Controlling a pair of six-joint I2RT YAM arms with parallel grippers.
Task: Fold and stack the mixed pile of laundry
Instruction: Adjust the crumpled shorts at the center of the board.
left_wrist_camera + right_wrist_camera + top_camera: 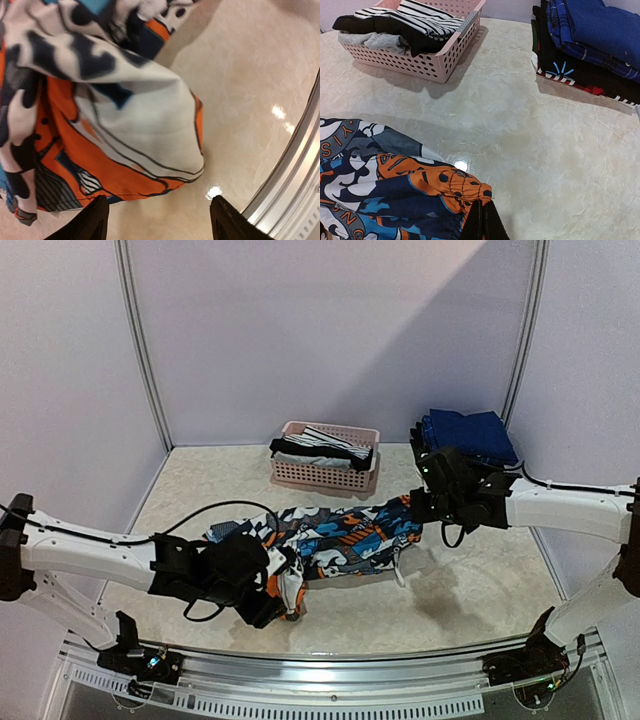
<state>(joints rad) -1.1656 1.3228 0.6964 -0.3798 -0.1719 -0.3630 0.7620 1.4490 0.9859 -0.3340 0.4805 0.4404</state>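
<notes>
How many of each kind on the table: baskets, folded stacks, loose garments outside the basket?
pink basket: 1
folded stack: 1
patterned garment, loose outside the basket: 1
Total: 3
Pieces inside the basket overlap too much to count, so they are left out.

Soft matt printed cloth garment [335,538], glossy marbled tabletop [535,145], perforated plastic basket [318,477], ribbed metal rail [296,172]

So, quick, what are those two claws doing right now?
Left gripper: open, nothing clamped.
Right gripper: shut on the orange-and-blue patterned garment.
</notes>
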